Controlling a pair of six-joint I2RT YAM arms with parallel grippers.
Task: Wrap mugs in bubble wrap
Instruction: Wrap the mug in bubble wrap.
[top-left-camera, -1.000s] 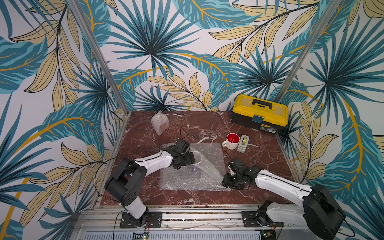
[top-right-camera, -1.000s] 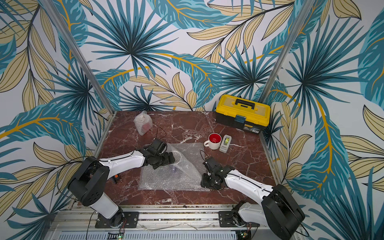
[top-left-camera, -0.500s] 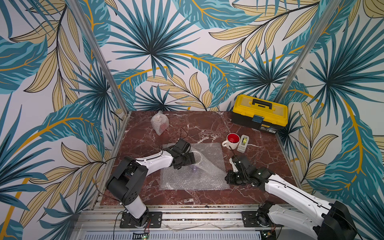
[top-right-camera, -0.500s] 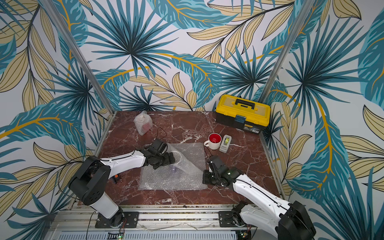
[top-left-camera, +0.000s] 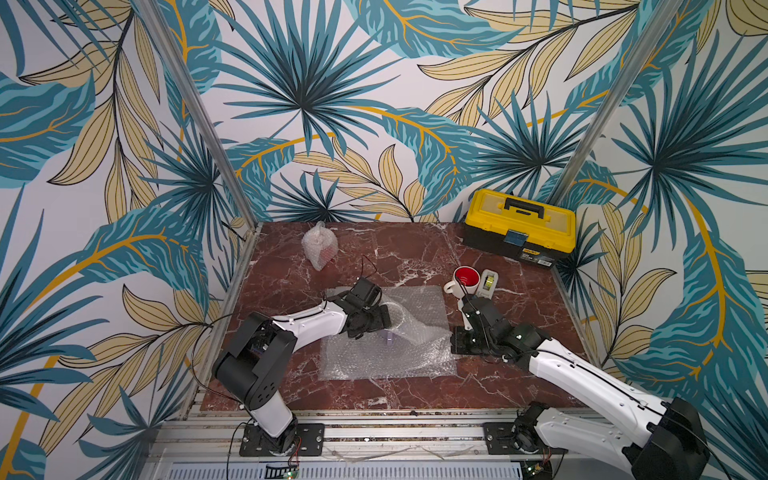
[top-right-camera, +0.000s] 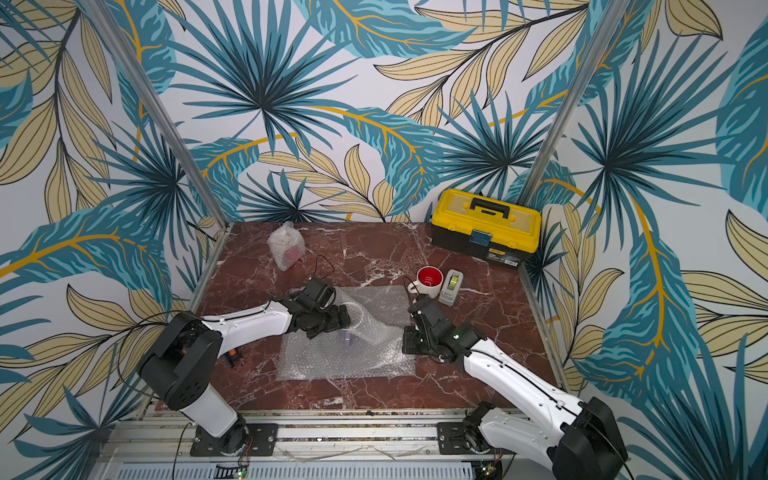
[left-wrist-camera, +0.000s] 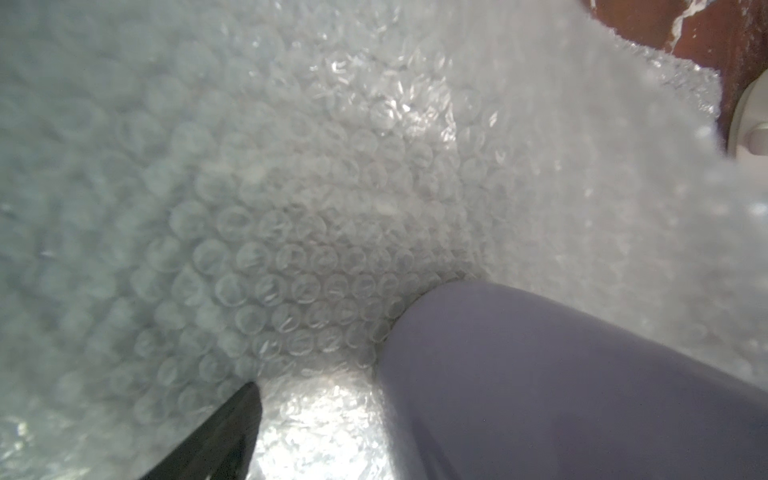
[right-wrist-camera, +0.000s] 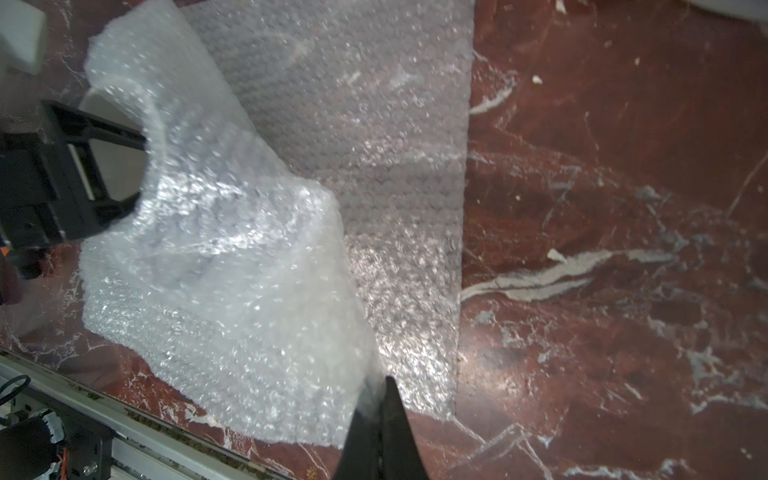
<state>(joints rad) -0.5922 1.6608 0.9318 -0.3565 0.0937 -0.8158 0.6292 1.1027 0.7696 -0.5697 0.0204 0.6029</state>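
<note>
Right wrist view first: what do your right jaws have?

My right gripper (right-wrist-camera: 378, 399) is clenched on the edge of the bubble wrap (right-wrist-camera: 232, 270), pinching a thin fold right at its tips.

Now, biggest to smallest, what lies around you?

The marble table (top-left-camera: 519, 374) runs under both pairs of jaws. The bubble wrap spreads between them: part lies flat, and part rises from my right jaws' pinch as a slack flap that drapes toward my left gripper (top-left-camera: 380, 322). The yellow toolbox (top-left-camera: 519, 224) sits well beyond my right jaws, against the back wall. A wrapped bundle (top-left-camera: 319, 245) with red showing through stands well beyond my left jaws.

And the mugs?

The lavender mug (left-wrist-camera: 561, 374) rests on the wrap right at my left jaws, its mouth turned toward them and the flap over it. Those jaws stand wide at its mouth; whether they press on it I cannot tell. The white mug with red inside (top-left-camera: 465, 280) stands upright just beyond my right jaws, with the tape dispenser (top-left-camera: 487, 282) just beside it.
</note>
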